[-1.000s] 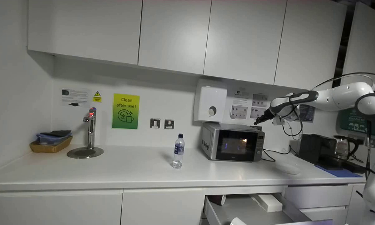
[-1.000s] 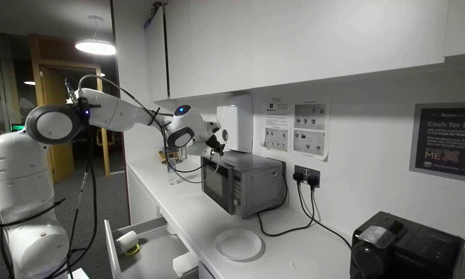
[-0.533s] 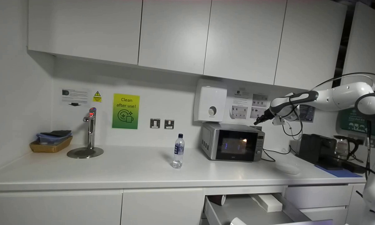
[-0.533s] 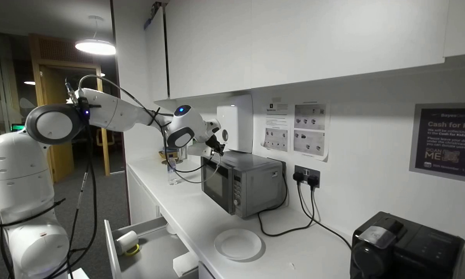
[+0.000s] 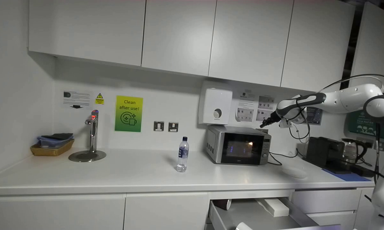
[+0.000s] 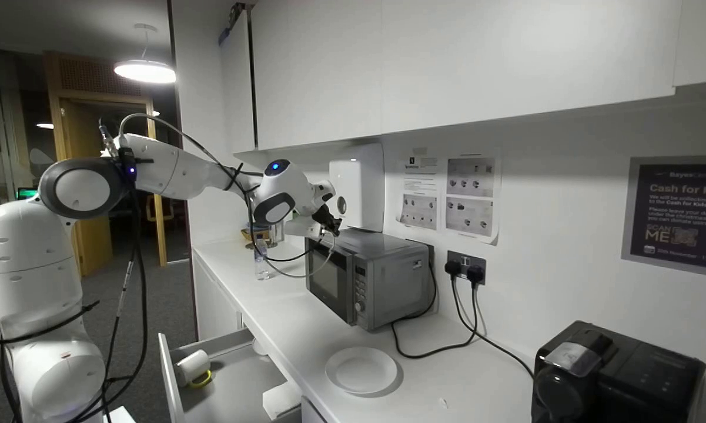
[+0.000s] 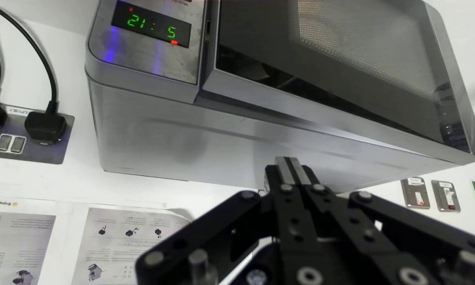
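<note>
Microwave (image 6: 391, 285) apart from plate (image 6: 361, 370), counter edge (image 5: 166, 189); closed gripper (image 7: 291, 169) near top.

The white arm (image 6: 173, 167) is standing tall, bending at its big grey-ringed joint (image 6: 82, 188), the long next stretch leaning outward and sloping gently down! A blue light (image 6: 275, 166) is glowing on the wrist (image 6: 282, 189), and the black tool (image 7: 292, 171) is pointing outward and downward, its two fingertips (image 7: 283, 170) pressing flush together!

Microwave (image 7: 269, 91) cut off by the wrist view's top edge, coffee machine (image 6: 620, 376) by an exterior view's bottom edge.
</note>
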